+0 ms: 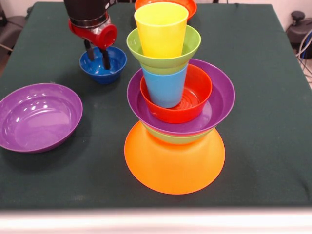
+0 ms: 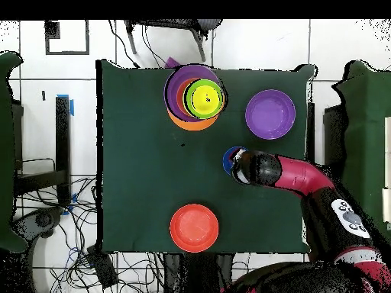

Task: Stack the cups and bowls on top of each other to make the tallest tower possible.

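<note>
The tower (image 1: 174, 161) stands on a big upturned orange bowl. On it rest a green bowl (image 1: 178, 138), a purple bowl (image 1: 220, 100), a red-orange bowl (image 1: 197, 95), the light blue cup (image 1: 165, 87), a second green bowl (image 1: 191, 46) and the yellow cup (image 1: 161, 29). It also shows in the overhead view (image 2: 195, 98). My gripper (image 1: 97, 61) is to the tower's left in the front view. Its fingers are apart, with the tips down inside the small dark blue bowl (image 1: 114, 66). In the overhead view the gripper (image 2: 243, 164) covers most of that bowl (image 2: 229, 159).
A loose purple bowl (image 1: 39, 117) sits upright at the table's left in the front view and also shows in the overhead view (image 2: 270, 114). A red-orange bowl (image 1: 189, 5) lies behind the tower near the robot's side, seen upright in the overhead view (image 2: 194, 227).
</note>
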Motion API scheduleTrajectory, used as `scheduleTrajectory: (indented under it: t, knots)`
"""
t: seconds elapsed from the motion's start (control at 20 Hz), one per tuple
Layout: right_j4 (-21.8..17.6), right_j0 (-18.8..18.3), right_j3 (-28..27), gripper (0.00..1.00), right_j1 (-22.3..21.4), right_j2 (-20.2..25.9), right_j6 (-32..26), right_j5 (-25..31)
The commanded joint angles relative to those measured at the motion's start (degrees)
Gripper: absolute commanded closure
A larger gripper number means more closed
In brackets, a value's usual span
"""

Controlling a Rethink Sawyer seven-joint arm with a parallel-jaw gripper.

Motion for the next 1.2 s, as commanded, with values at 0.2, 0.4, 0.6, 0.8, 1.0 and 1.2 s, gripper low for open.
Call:
scheduleTrajectory:
  t: [0.2,0.4,0.6,0.8,1.0,1.2]
  knots:
    - [-4.9,1.5,-4.8,1.00,2.4,0.4,-3.7,-3.8]
    - [-3.7,1.4,-4.7,1.00,2.0,0.6,-4.0,-1.0]
    - [-2.4,0.8,-3.9,1.00,0.6,1.2,-4.3,0.9]
    - [-1.6,0.3,-3.8,1.00,-1.0,1.8,-5.7,3.8]
    - [-1.8,-0.8,-3.4,0.00,-1.2,2.8,-8.0,5.3]
    - [-0.8,-1.4,-3.4,0.00,-1.6,3.5,-9.4,8.8]
